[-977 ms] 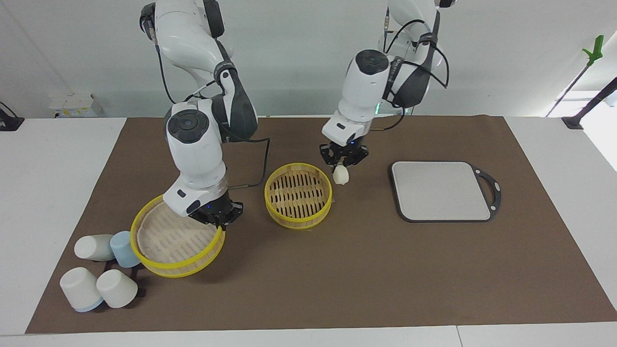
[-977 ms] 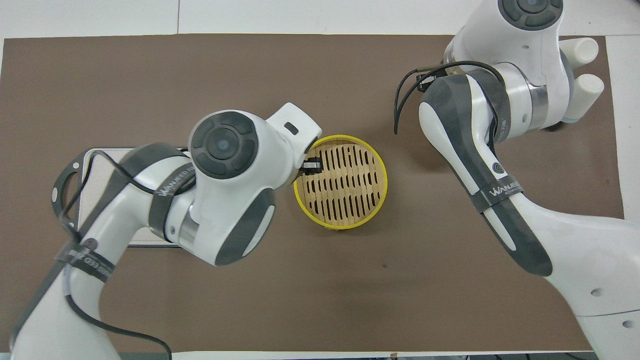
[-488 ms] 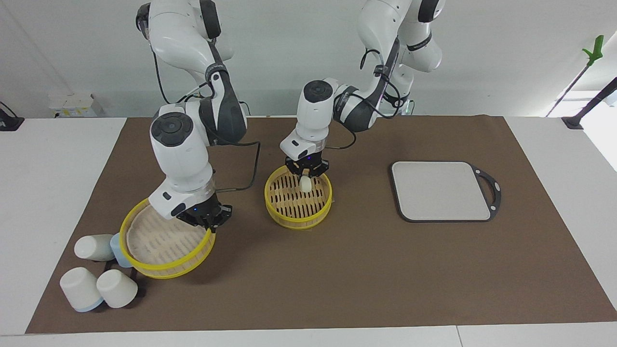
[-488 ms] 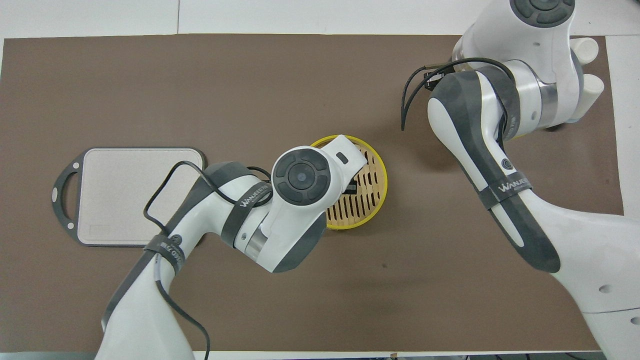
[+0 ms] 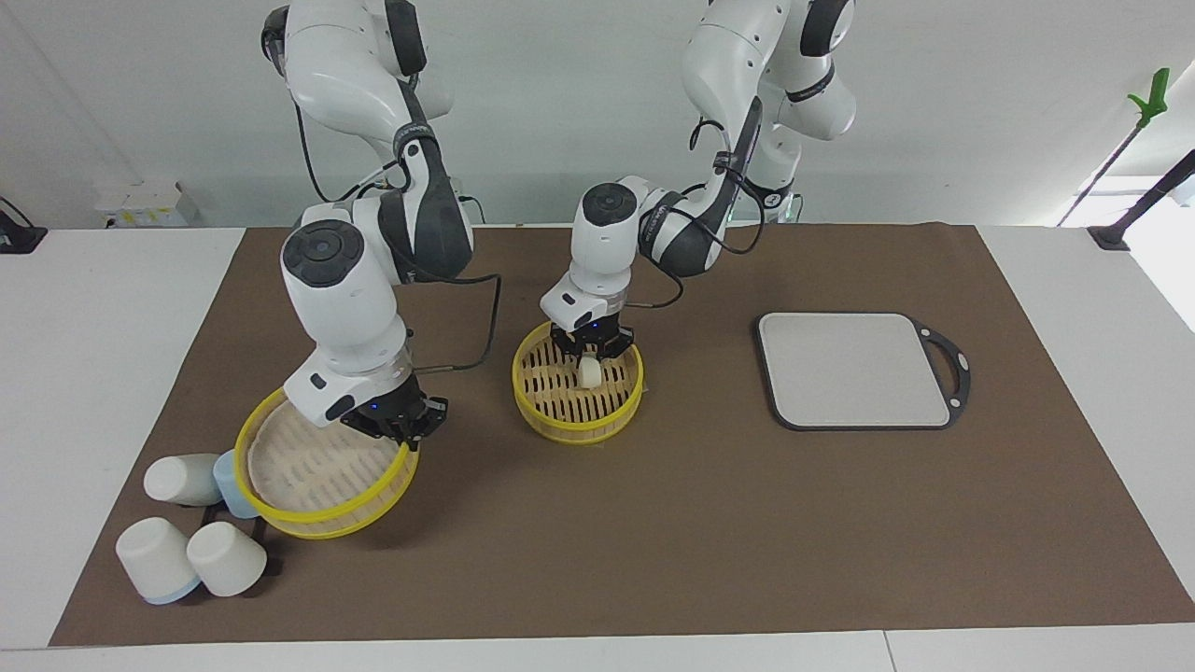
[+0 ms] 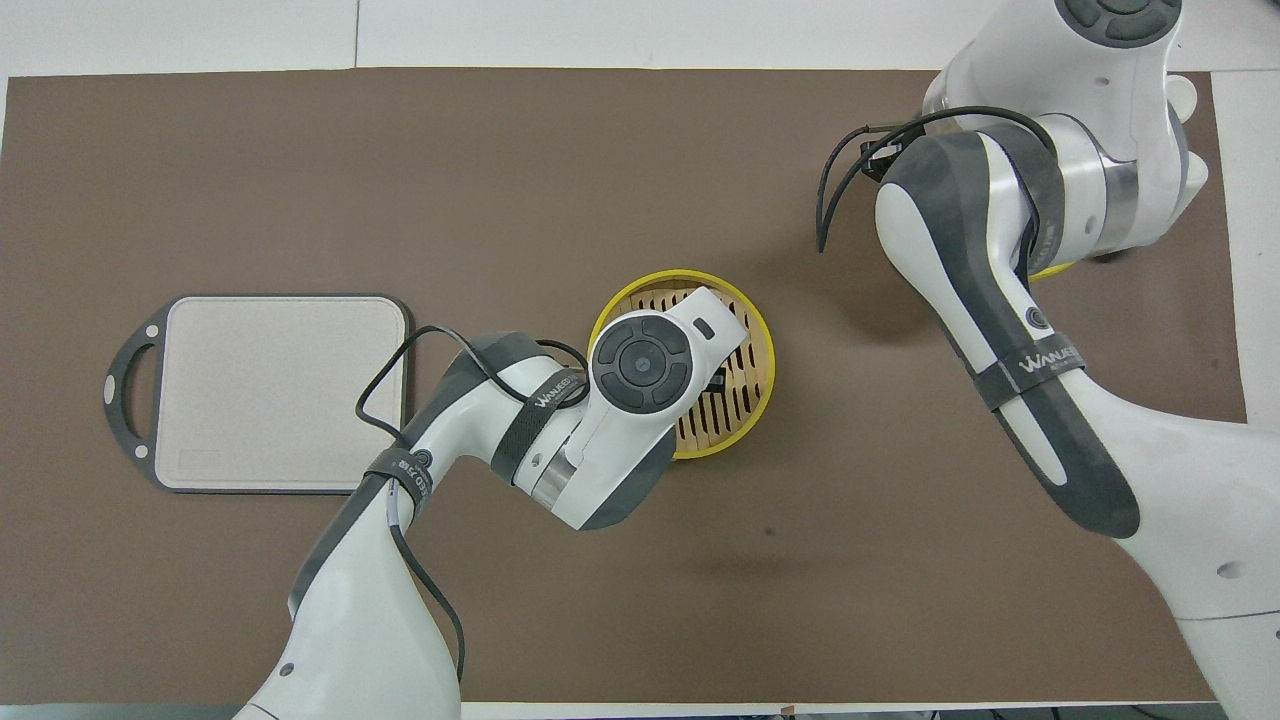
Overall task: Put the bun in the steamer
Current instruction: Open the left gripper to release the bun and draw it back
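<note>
My left hand (image 5: 589,358) sits low in the steamer (image 5: 577,379), mid-frame, the bun (image 5: 589,372) seemingly resting on the slats. I part the fingers fully before lifting straight up. My right hand (image 5: 397,425) stays clamped on the lid (image 5: 322,469).

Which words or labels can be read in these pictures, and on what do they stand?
"WANJEED": on the right arm's strap, overhead view.
"WANJEED", followed by letters too small to read: on the left arm's strap, overhead view.
No other text can be read.
</note>
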`<move>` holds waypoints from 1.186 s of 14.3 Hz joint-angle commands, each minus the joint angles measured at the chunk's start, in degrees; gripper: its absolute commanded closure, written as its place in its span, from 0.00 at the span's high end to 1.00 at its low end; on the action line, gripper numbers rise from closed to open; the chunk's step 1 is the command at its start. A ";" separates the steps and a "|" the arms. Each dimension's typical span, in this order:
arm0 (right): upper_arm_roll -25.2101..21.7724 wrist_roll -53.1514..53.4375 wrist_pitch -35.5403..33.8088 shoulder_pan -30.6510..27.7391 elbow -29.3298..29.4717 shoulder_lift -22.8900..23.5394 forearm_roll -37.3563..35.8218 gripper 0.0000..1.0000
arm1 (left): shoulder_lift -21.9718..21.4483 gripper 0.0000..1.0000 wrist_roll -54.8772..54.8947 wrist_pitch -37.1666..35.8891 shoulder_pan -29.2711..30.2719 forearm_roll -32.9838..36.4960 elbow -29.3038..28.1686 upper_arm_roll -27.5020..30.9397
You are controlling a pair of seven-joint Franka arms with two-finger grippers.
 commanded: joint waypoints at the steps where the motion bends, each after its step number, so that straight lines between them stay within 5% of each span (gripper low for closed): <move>1: 0.88 -1.24 0.45 -0.72 -1.14 -1.23 0.62 0.00 | -0.72 1.00 -1.45 0.12 -0.08 1.25 -0.07 0.34; 9: 1.40 2.70 0.27 0.60 -1.14 -1.32 0.53 0.00 | -13.64 1.00 -0.83 -18.06 7.81 0.64 -0.25 0.43; 17: 1.49 23.87 0.01 16.58 -0.88 -1.84 0.09 0.00 | -23.22 1.00 10.31 -29.85 23.80 0.64 -0.34 0.69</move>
